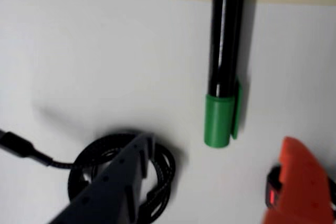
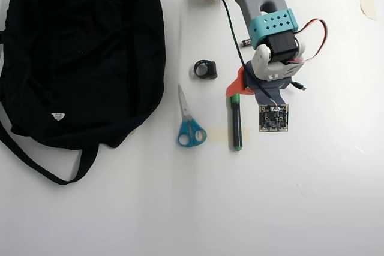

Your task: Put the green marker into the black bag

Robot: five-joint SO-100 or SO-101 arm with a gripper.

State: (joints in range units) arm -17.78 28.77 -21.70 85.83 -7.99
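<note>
Clearly the approach step: spread, empty jaws of the gripper [image 1: 210, 177] hover over the green marker [image 1: 224, 72]; next, lower and close around its cap.

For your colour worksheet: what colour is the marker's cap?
Green, on a black barrel; the green marker shows best in the wrist view.

Green marker [image 2: 236, 124] flat on table, black bag [image 2: 78, 52] lying well apart
</note>
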